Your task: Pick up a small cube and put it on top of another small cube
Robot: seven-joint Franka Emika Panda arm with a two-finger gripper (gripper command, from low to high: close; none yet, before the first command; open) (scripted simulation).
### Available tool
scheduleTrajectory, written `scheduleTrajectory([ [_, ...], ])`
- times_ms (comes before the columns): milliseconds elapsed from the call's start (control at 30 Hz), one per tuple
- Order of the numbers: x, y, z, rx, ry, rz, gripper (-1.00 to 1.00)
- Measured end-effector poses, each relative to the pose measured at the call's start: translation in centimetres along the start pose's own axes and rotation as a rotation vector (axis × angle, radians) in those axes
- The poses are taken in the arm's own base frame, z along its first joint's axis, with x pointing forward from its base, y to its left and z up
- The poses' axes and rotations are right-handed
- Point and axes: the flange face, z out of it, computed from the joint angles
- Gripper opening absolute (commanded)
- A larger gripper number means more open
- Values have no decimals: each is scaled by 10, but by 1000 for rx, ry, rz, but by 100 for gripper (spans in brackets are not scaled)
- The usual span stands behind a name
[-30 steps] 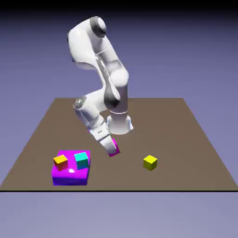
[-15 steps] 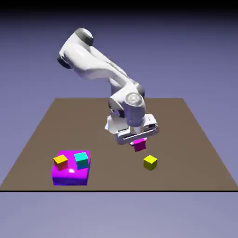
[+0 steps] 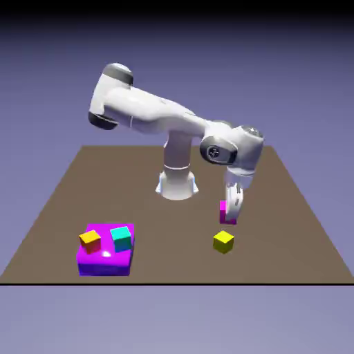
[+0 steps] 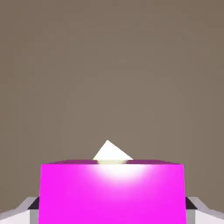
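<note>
Magenta-pink small cube (image 3: 225,210) is lifted clear of the brown table (image 3: 290,207), pinched between the white arm's gripper (image 3: 231,216) fingers; pickup is done. Just below and slightly toward the exterior view's left sits the lemon-yellow small cube (image 3: 222,240), uncovered. Remaining, in my judgement: align, lower, release.

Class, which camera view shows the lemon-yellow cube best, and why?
The exterior view: the lemon-yellow cube shows whole on the table, just below the held magenta-pink cube. The hand view shows only one pale corner behind the pink cube.
</note>
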Motion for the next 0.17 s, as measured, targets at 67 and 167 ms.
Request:
scheduleTrajectory([
  [67,0,2,26,0,0,-2,-100],
  [167,1,2,31,-2,2,-3,100],
])
